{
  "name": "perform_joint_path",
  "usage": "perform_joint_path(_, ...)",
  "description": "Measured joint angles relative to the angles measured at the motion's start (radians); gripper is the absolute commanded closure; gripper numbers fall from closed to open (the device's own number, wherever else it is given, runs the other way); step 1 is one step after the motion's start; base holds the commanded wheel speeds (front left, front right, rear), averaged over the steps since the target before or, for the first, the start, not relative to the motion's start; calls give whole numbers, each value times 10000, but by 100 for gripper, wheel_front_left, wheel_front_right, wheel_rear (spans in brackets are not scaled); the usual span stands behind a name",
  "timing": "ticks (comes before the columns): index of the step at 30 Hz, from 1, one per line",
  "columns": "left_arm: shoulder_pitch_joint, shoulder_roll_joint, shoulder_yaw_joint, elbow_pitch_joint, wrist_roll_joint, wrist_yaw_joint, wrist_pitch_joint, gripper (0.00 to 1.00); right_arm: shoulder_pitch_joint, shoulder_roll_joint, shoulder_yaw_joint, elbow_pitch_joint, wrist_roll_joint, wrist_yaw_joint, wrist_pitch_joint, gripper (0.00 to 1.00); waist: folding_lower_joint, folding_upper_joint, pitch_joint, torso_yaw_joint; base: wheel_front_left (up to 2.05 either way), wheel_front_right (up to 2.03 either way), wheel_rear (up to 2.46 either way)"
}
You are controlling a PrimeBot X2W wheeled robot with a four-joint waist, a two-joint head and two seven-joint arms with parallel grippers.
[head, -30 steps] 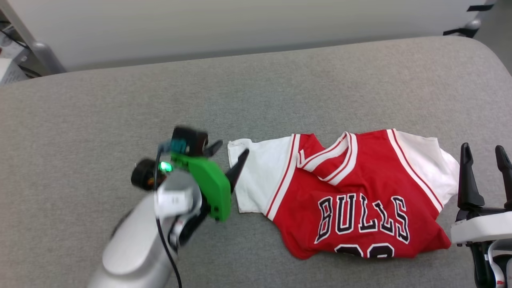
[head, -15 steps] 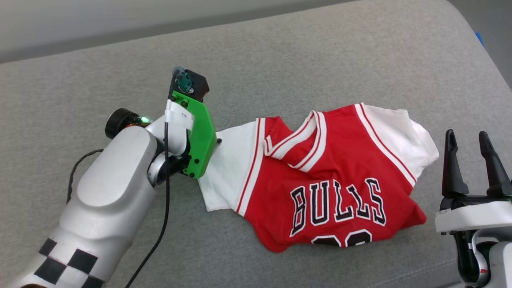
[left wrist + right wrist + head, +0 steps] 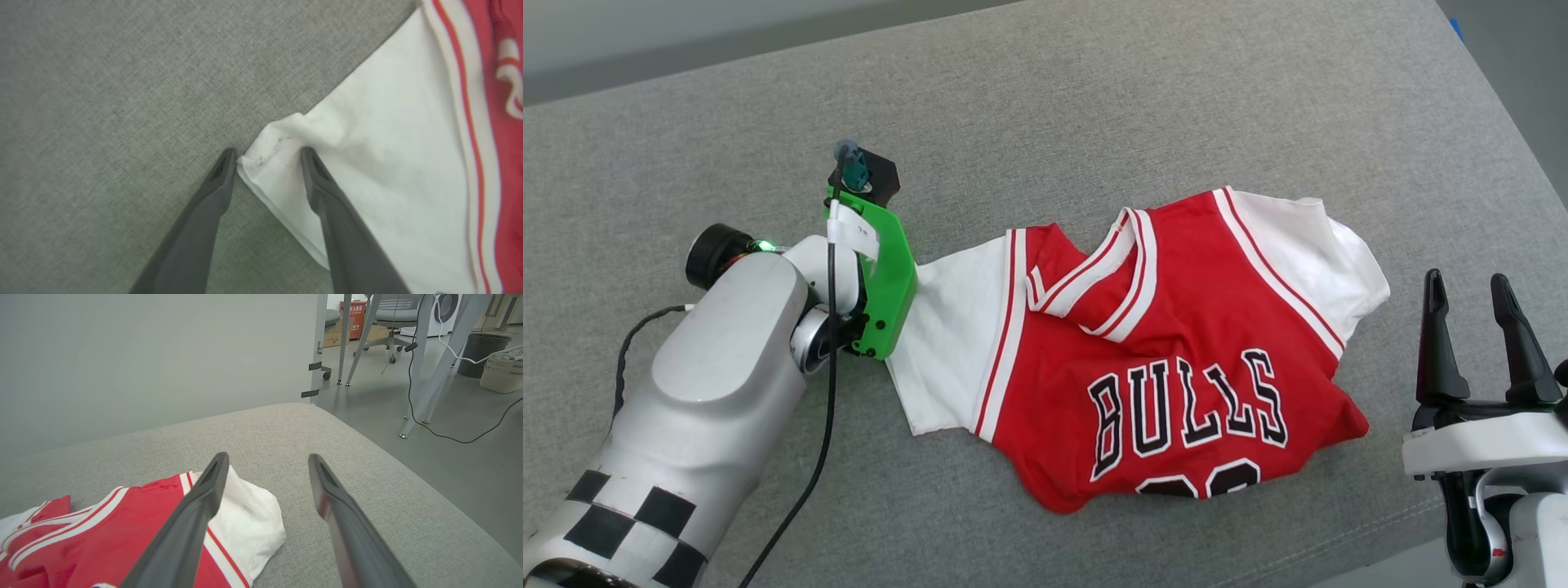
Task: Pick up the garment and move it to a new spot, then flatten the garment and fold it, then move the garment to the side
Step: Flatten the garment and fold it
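Observation:
The garment (image 3: pixel 1160 343), a red jersey with white sleeves and black "BULLS" lettering, lies rumpled on the grey cushion (image 3: pixel 1094 122). My left arm's green wrist mount (image 3: pixel 886 278) sits at the left sleeve's edge and covers the fingers in the head view. In the left wrist view my left gripper (image 3: pixel 267 153) points down with its jaws apart, and the corner of the white sleeve (image 3: pixel 388 143) bunches between them. My right gripper (image 3: pixel 1470 286) stands open just right of the garment's other sleeve, holding nothing. In the right wrist view its fingers (image 3: pixel 265 457) frame that sleeve (image 3: pixel 249 522).
The cushion's rounded right edge (image 3: pixel 392 465) drops to a grey floor with table legs (image 3: pixel 433 363), a trailing cable (image 3: pixel 449 437), an office chair (image 3: pixel 392 318), a dark bin (image 3: pixel 478 351) and a white basket (image 3: pixel 502 373). A pale wall (image 3: pixel 155 355) backs the cushion.
The head camera has tilted and turned, shifting the whole picture. My left gripper has gone from beside the sleeve's edge to straddling its corner, fingers now hidden under the wrist. The right gripper has moved a little down and sideways.

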Motion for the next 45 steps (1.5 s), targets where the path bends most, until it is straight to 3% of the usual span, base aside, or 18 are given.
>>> perform_joint_path(7,68,-17,203,387,-648,-40,-892,100,-15,-71,-100,-29,-19,0,54,0,-1,0,-198,221,0,0,0)
perform_joint_path(8,196,142,763,583,-934,63,-1649,100,-14,-138,-186,-75,-33,0,188,0,-1,0,-331,425,0,0,0)
perform_joint_path(17,847,901,1741,309,-1444,341,-3016,100,169,-337,-527,-219,-123,0,759,0,-1,0,-818,1305,0,0,0)
perform_joint_path(25,3078,1319,2447,-1085,-2240,966,-3613,100,436,-385,-665,-293,-155,0,1398,0,-1,0,-1263,2246,0,0,0)
perform_joint_path(35,5355,1197,2644,-3595,-2587,2004,-4232,100,599,-389,-836,-293,-209,0,2144,0,-1,0,-1693,2964,0,0,0)
perform_joint_path(37,5370,1233,2669,-3889,-2330,2201,-4575,0,624,-389,-832,-297,-211,0,2217,0,-1,-1,-1727,3016,0,0,0)
perform_joint_path(45,5481,1225,2945,-5047,-1753,2708,-5925,0,811,-387,-869,-360,-209,0,2401,0,-1,0,-1886,3105,0,0,0)
